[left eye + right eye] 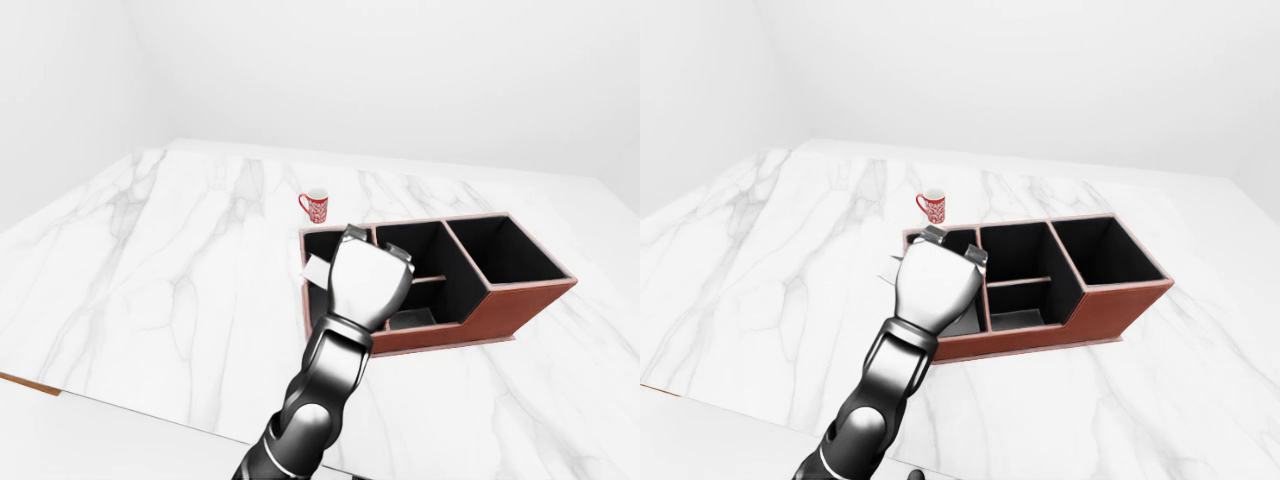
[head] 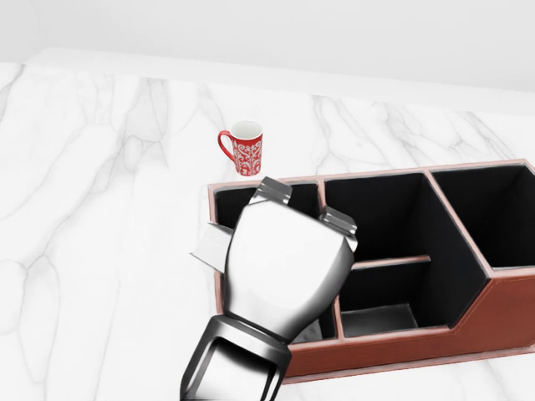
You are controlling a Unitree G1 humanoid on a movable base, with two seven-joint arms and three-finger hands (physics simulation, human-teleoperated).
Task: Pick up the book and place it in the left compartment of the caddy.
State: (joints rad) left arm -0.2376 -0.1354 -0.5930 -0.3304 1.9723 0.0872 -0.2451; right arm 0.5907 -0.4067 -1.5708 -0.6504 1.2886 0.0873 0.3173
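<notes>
White marble counter [image 2: 92, 209] carried the caddy [image 2: 493, 309]; the left hand [image 2: 280, 267] hovered over its left compartment [image 2: 234, 203], book [image 2: 211, 247] edge peeking beneath. Its grip was hidden, so I could not tell whether it held; a good placement would probably mean lowering straight, clear of the wall.

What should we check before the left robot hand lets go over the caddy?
1. Left robot hand over the left compartment of the brown leather caddy with black interior: ok.
2. Pale grey book fully inside the walls: not ok, a corner sticks out past the left wall.
3. Grip on book: cannot tell, fingers hidden by the palm.
4. Red patterned mug apart from the caddy: ok.
5. Right robot hand clear: cannot tell, not in view.
</notes>
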